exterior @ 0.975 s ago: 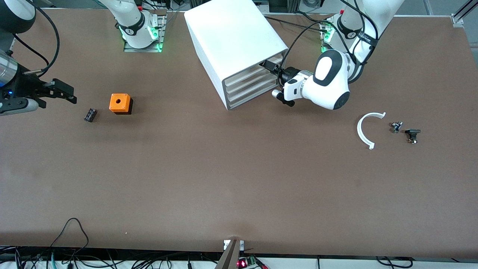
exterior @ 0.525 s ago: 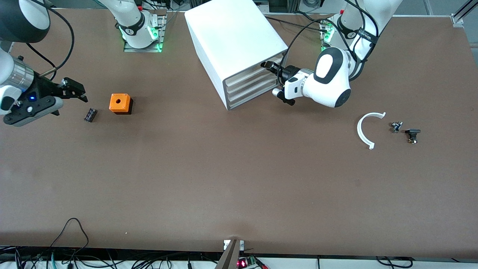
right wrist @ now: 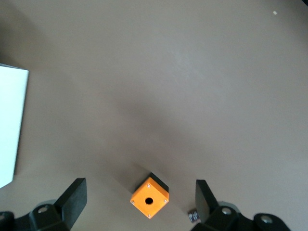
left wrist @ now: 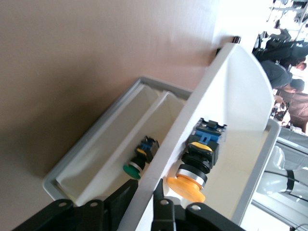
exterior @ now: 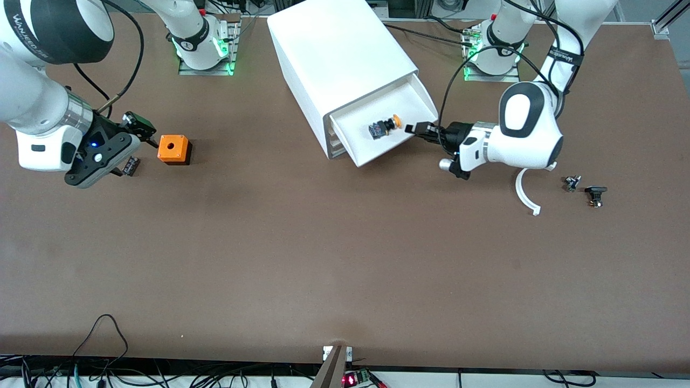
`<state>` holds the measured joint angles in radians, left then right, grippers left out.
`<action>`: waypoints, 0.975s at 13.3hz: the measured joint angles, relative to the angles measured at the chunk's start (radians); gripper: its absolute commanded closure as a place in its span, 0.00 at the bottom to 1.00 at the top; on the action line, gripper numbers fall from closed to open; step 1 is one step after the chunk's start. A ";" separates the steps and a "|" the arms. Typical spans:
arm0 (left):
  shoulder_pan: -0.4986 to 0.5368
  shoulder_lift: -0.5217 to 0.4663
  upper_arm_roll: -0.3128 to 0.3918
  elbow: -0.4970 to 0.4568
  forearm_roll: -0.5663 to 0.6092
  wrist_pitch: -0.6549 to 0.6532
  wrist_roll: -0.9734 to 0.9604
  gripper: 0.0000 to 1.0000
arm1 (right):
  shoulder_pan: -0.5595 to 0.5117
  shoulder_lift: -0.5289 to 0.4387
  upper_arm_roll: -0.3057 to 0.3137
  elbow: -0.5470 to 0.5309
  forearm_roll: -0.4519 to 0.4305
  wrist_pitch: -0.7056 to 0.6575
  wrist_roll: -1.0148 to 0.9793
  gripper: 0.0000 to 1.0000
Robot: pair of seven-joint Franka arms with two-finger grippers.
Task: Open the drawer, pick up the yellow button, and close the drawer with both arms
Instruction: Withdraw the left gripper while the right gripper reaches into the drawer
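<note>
The drawer (exterior: 377, 151), the uppermost of the white cabinet (exterior: 334, 48), stands pulled out. The button (exterior: 385, 127) lies on its side inside, orange cap toward the left arm's end. My left gripper (exterior: 418, 129) is shut on the drawer's front wall. In the left wrist view my left gripper (left wrist: 143, 187) has one finger on each side of that wall (left wrist: 163, 159), with the button (left wrist: 195, 163) just inside. My right gripper (exterior: 144, 129) is open and empty, in the air beside the orange cube (exterior: 173, 148). In the right wrist view my right gripper (right wrist: 139, 187) is spread wide over the cube (right wrist: 149, 197).
A small black component (exterior: 129, 164) lies by the cube, under the right hand. A white curved piece (exterior: 525, 188) and two tiny parts (exterior: 571, 183) (exterior: 595, 194) lie toward the left arm's end. A green-capped button (left wrist: 137, 161) shows in a lower tray.
My left gripper has pulled the top drawer out toward the left arm's end, uncovering the button. My right arm has swung toward the orange cube.
</note>
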<state>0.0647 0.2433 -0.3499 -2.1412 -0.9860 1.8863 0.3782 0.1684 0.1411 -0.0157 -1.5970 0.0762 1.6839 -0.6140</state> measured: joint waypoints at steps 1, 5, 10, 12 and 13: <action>0.000 0.000 0.002 0.001 0.000 0.007 0.000 0.00 | 0.017 0.017 0.003 0.021 0.021 0.001 -0.028 0.00; 0.001 -0.015 0.018 0.000 0.024 0.072 -0.023 0.00 | 0.192 0.114 0.069 0.175 0.038 0.040 -0.047 0.00; 0.072 -0.121 0.045 0.017 0.156 0.125 -0.030 0.00 | 0.373 0.204 0.144 0.256 0.036 0.099 -0.047 0.00; 0.111 -0.177 0.083 0.067 0.256 0.128 -0.030 0.00 | 0.404 0.232 0.174 0.264 0.036 0.153 -0.050 0.00; 0.115 -0.202 0.100 0.089 0.324 0.128 -0.031 0.00 | 0.420 0.252 0.187 0.280 0.036 0.170 -0.051 0.00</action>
<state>0.1799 0.0416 -0.2499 -2.0524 -0.6622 2.0140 0.3467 0.5884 0.3932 0.1710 -1.3175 0.1124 1.8536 -0.6651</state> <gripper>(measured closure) 0.000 0.000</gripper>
